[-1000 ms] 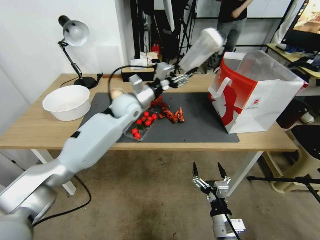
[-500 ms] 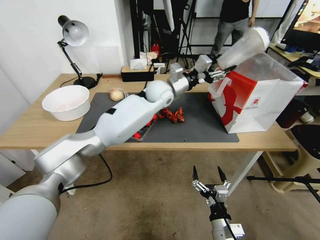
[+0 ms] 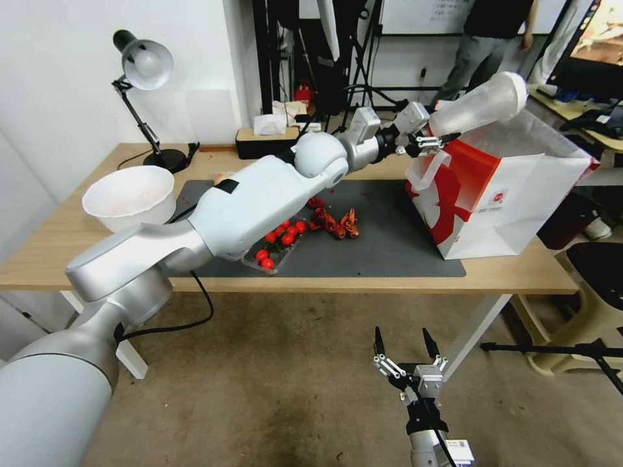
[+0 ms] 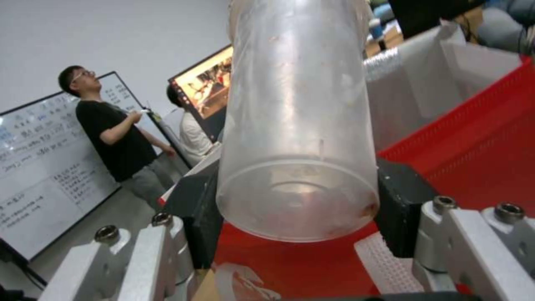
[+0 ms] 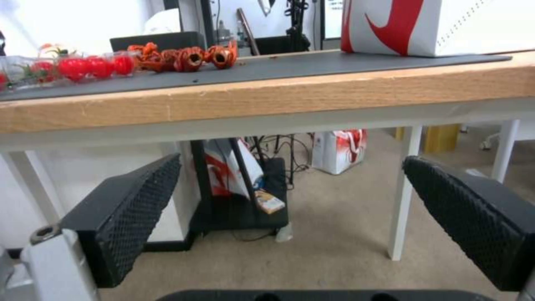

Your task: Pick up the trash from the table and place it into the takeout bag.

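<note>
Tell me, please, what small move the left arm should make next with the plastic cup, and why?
Probably carry it a little further over the bag's opening, then let go. The left hand grips the clear cup at its base, tilted above the near rim of the takeout bag, so releasing now might drop it on the edge.

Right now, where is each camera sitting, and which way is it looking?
Head view: high on the robot, looking down at the table; both arms show, left pincer holding the clear plastic cup over the takeout bag, right pincer low before the table.
Left wrist view: behind the left pincer, looking along the cup toward the bag.
Right wrist view: below the table edge, looking between open fingers.
All three share the bag.
</note>
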{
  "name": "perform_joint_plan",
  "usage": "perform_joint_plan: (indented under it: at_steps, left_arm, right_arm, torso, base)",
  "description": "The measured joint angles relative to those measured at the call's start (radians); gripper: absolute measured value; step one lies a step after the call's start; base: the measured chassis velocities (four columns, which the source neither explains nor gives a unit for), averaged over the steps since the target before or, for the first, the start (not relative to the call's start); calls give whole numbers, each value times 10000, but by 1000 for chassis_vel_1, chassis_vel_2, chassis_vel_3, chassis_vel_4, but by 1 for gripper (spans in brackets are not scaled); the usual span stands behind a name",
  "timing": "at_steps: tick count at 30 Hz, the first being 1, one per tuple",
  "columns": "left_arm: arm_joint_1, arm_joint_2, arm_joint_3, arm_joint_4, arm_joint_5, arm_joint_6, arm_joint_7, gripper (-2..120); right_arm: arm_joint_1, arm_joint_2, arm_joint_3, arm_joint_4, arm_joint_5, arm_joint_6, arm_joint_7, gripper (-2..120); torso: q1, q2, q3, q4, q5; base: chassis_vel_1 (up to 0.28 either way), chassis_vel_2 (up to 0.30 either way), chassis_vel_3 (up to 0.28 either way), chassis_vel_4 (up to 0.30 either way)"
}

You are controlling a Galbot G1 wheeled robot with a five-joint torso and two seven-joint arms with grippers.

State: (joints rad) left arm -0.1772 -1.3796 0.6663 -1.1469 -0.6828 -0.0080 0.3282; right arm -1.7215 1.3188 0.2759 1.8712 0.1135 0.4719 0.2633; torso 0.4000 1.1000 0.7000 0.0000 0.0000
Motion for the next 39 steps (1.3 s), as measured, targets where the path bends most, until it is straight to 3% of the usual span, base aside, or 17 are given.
perform_joint_plan:
  at_steps: [10,17,23,32,39]
  left_arm:
    - [-409,67,369,66,131,-17,57,55]
    - [-443,100,344,-60,70,-5,40,82]
    - [-433,145,248,-119,12,3,-3,99]
    - [-50,590,-69,-416,-202,44,-235,100]
    - [781,1373,-812,-973,-295,348,-450,100]
  right_arm:
    - [122,18,-38,-163,14,17,-13,100]
    - [116,122,-74,-182,-6,17,-27,100]
    - [121,134,-87,-151,-33,-3,-36,100]
    - [102,189,-97,-84,-88,-13,-39,100]
    - [149,215,-122,-110,-139,-9,-42,100]
  torso:
    - [0,0,0,1,0]
    - [0,0,0,0,0]
    - [0,0,0,-2,0]
    - [0,0,1,0,-1]
    - [0,2,0,-1,-1]
  base:
    - [0,0,0,0]
    - [0,0,0,0]
    - [0,0,0,0]
    - [0,0,0,0]
    - [0,0,0,0]
